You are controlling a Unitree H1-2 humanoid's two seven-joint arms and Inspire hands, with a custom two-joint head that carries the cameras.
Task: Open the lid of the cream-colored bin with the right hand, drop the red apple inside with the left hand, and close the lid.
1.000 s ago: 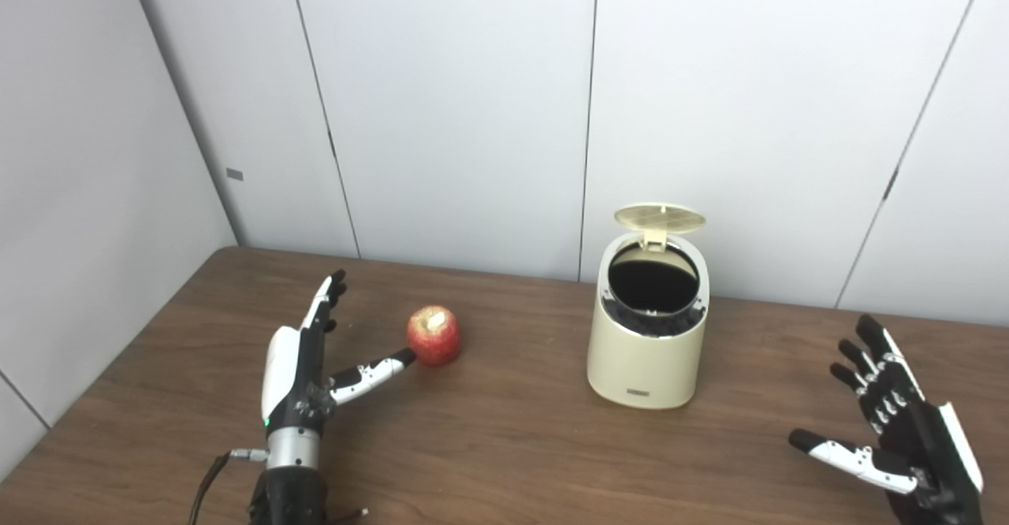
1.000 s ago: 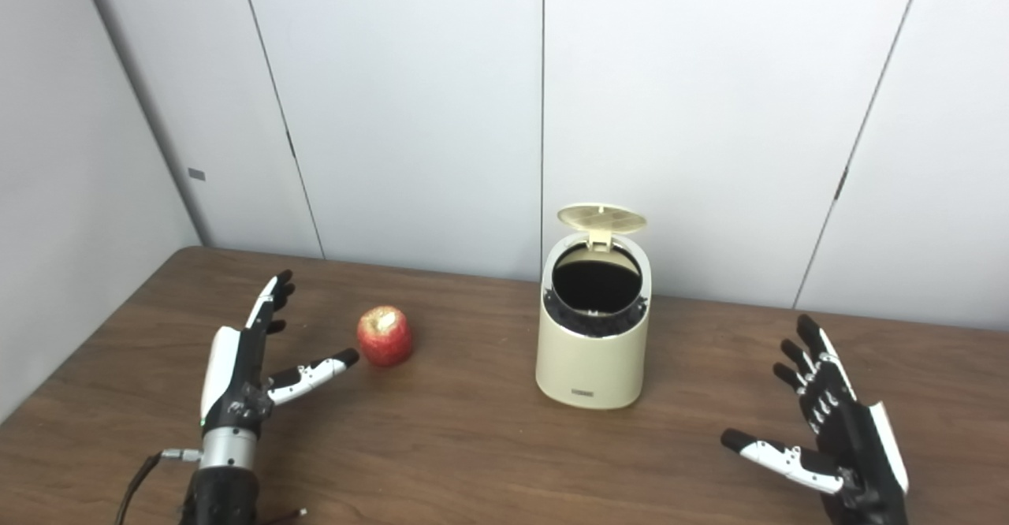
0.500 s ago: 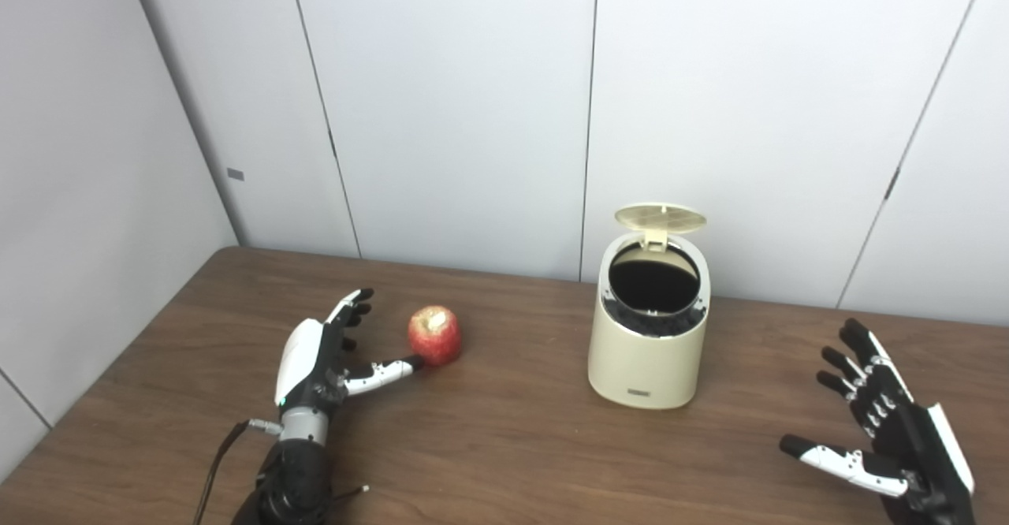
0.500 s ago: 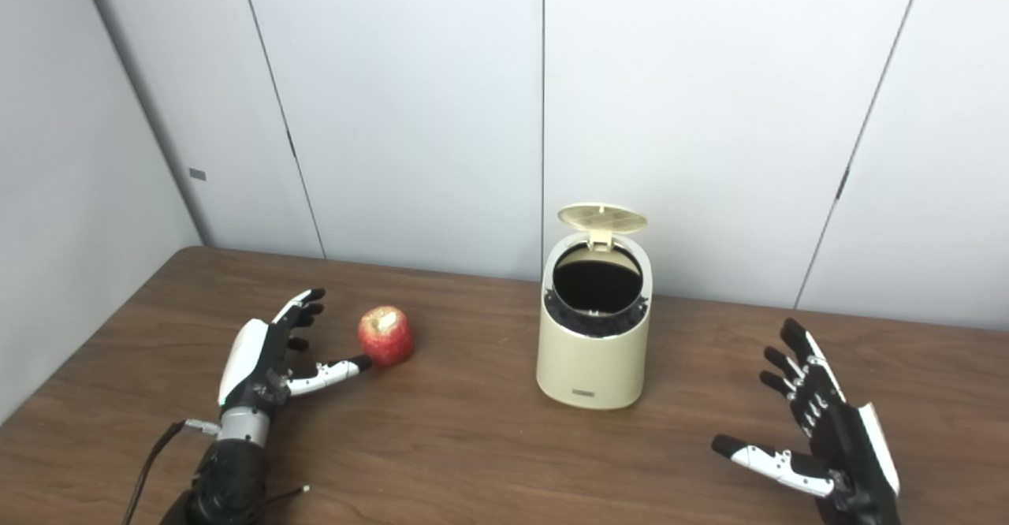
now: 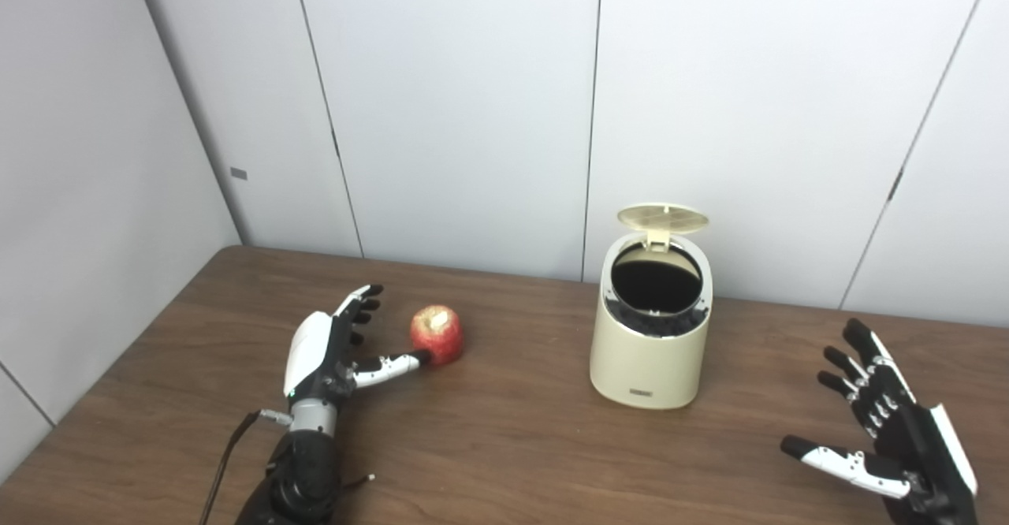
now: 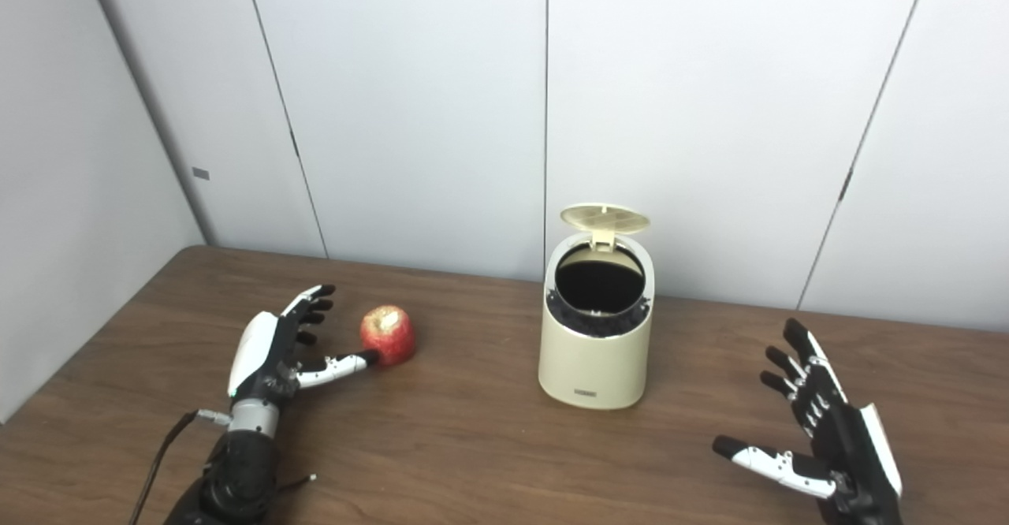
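The left hand (image 5: 327,351), partly open and empty, is the nearer hand: the red apple (image 5: 436,335) lies just beyond its thumb tip, on the bin side. The right hand (image 5: 891,430) is spread and empty, well apart from the bin (image 5: 650,351), whose lid (image 5: 660,217) stands raised.

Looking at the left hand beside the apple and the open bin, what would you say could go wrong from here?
1. The left hand is partly open, only its thumb tip near the red apple; a nudge could roll the apple away across the table.
2. The lid stands upright over the bin; a high carry might knock it shut.
3. The right hand waits far off and cannot steady the bin.
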